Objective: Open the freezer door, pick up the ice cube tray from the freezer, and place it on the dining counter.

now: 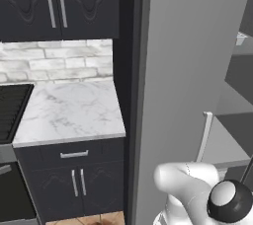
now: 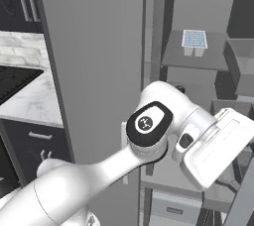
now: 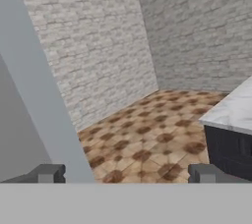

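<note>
The freezer [image 2: 171, 79] stands open on its right side, grey shelves showing. The ice cube tray [image 2: 194, 39], pale with light-blue cells, rests on an upper shelf, well above my hand. The freezer door [image 2: 240, 66] is swung out to the right, a grey bin on its inner face. In the hand view my gripper [image 3: 125, 174] is open with nothing between its fingertips [image 3: 49, 174], and the freezer door [image 3: 34, 115] rises as a flat grey panel just by the left one. The dining counter [image 3: 231, 107], white marble over a dark front, lies to the right.
The appliance's other door [image 1: 183, 71] is shut, its pale bar handle [image 1: 204, 135] near my arm. Left of it are a narrow marble worktop [image 1: 74, 110], black cabinets [image 1: 59, 2] and a stove [image 1: 10, 110]. Beyond the gripper lie brown tiled floor [image 3: 142, 139] and brick walls [image 3: 93, 51].
</note>
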